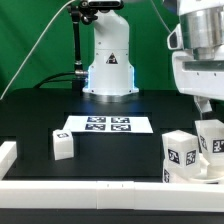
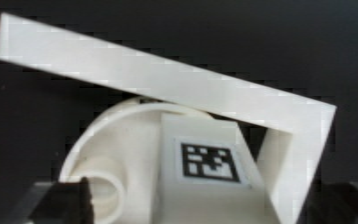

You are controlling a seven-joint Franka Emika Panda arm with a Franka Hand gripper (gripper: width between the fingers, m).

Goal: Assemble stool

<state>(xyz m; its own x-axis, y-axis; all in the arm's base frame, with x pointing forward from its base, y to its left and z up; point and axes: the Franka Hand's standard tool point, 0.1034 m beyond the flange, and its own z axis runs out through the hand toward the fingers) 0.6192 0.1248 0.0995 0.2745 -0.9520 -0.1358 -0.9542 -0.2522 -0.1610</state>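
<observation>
**Item: stool assy, one arm, mid-task**

- **Gripper** [image 1: 206, 112]: hangs low at the exterior view's right, pointing down at the table [image 1: 40, 115]. In the wrist view the jaws stand one on each side of a tagged leg standing in the seat. They are opening and stand off it, not pressing on it.
- **Seat** [image 1: 211, 140]: sits directly under the gripper, so no sideways offset is left to close. The wrist view shows the seat's curved white rim, and a separate leg with a tagged face turned toward the cam. The seat looks flat on the table, with legs standing in it, but the close crop makes this unsure.
- **Leg 1** [image 1: 180, 155]: tagged block standing on the seat, at the exterior view's left side of it.
- **Leg 2** [image 1: 62, 145]: tagged block, well apart from the gripper, past the marker board [image 1: 105, 125] toward the exterior view's left.
- **Rail** [image 2: 176, 75]: its corner runs close behind the seat in the wrist view. The front run [image 1: 90, 190] borders the near edge of the table.

**Key relation:** a leg standing in the seat is straight down from the gripper, between the jaws. Judgement: the next move is vertical, not a reach. Leg 1 and the rail corner crowd that leg, so there's little side room.
</observation>
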